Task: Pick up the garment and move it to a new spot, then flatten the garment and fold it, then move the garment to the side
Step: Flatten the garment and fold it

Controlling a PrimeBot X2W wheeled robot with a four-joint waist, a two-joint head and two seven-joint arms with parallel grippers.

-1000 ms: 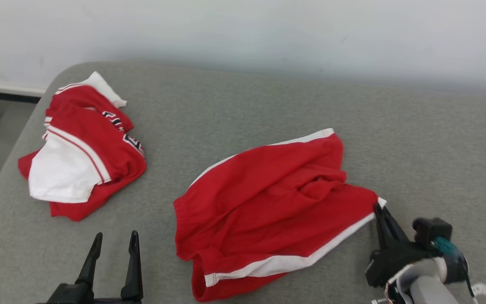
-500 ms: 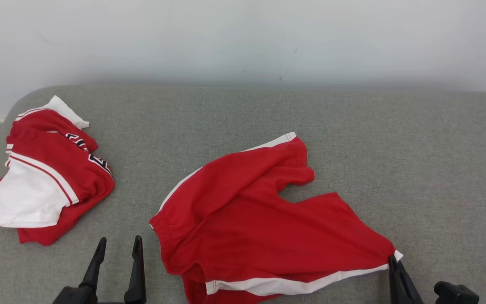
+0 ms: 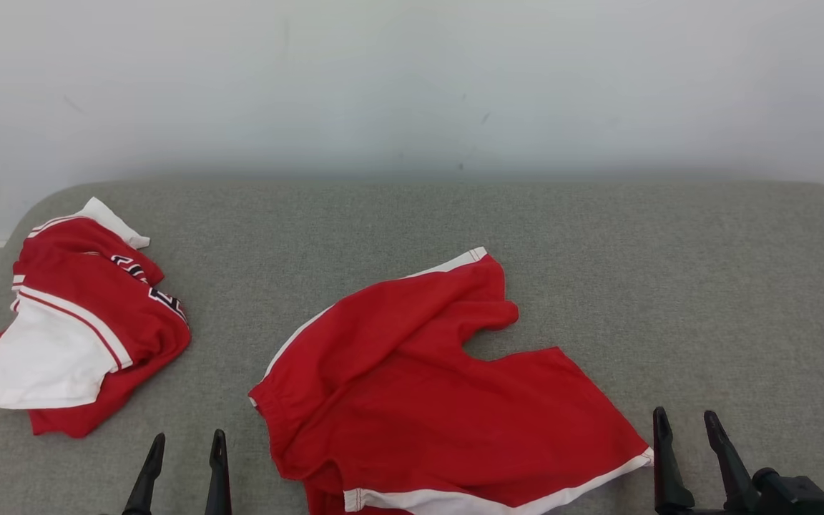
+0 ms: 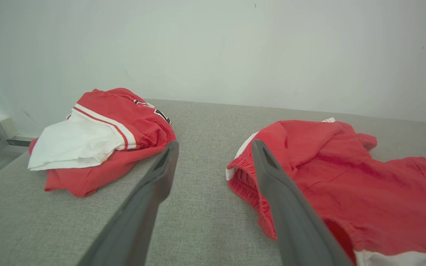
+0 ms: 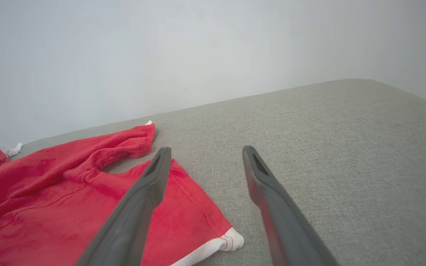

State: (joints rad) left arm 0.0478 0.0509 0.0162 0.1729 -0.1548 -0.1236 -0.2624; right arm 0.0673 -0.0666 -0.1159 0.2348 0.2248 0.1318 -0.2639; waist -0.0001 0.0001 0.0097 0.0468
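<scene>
Red shorts [image 3: 419,386] lie spread out on the grey worktop [image 3: 669,272]. The waistband [image 4: 240,181] is at their left end and the legs fan out to the right. The far leg [image 3: 469,293] is bunched at its hem; the near leg is fairly smooth.

Right gripper [image 3: 685,415]: jaws apart, empty, just beside the shorts' near white hem corner [image 5: 231,240], not touching it.

Left gripper [image 3: 189,436]: jaws apart, empty, near the waistband.

A red-and-white jersey [image 3: 76,315] is heaped well left of the shorts.

Judgement: flattening is part done. Pinch the waistband and the far hem low, draw them apart gently with even tension, and avoid dragging the whole garment.
</scene>
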